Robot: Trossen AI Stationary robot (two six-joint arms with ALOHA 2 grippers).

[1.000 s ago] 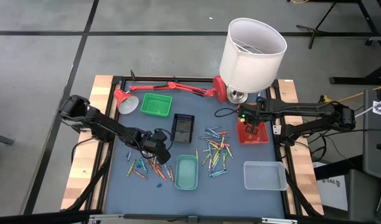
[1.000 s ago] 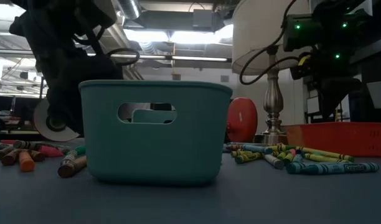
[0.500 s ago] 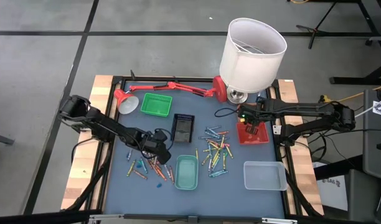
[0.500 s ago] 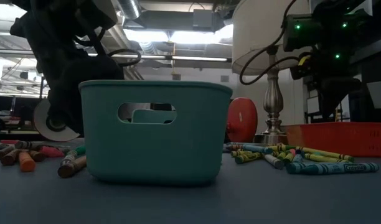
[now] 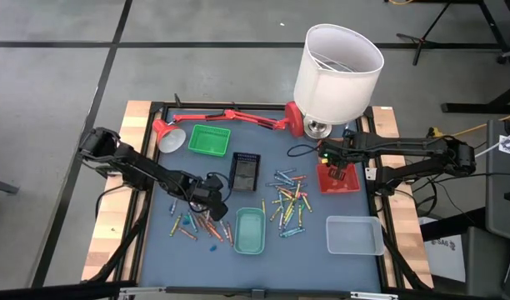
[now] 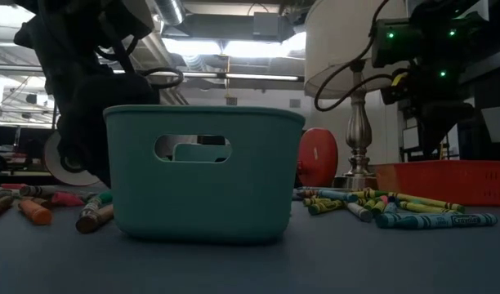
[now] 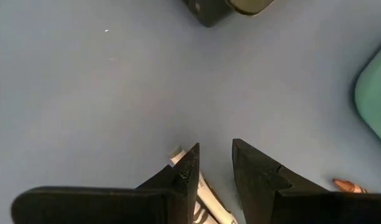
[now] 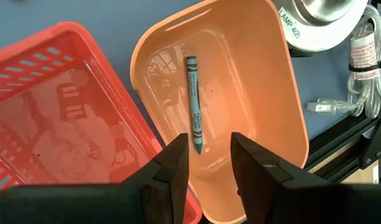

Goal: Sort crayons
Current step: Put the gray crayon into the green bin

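Observation:
Crayons lie in two loose heaps on the blue table, one (image 5: 288, 204) right of the teal tray (image 5: 249, 231) and one (image 5: 198, 223) left of it. My left gripper (image 7: 213, 165) is open and low over the left heap, also seen in the high view (image 5: 212, 207). A white crayon (image 7: 206, 196) lies slanting under one of its fingers. My right gripper (image 8: 209, 155) is open above an orange tray (image 8: 265, 93) beside a red basket (image 8: 47, 112). A blue-green crayon (image 8: 193, 102) lies flat on the orange tray's floor. My left gripper stands close over the white crayon (image 7: 176, 154), whose end sticks out past one finger (image 7: 184, 171). I cannot tell whether that finger touches it.
A green tray (image 5: 209, 138), a black tray (image 5: 245, 171) and a clear tray (image 5: 354, 235) stand on the table. A red desk lamp (image 5: 230, 117) lies along the far edge. A tall lamp with a white shade (image 5: 338, 62) stands at the far right.
Both arms have kept their places. In the low view, an orange crayon and a brown one near my left gripper have turned and slid a little on the table.

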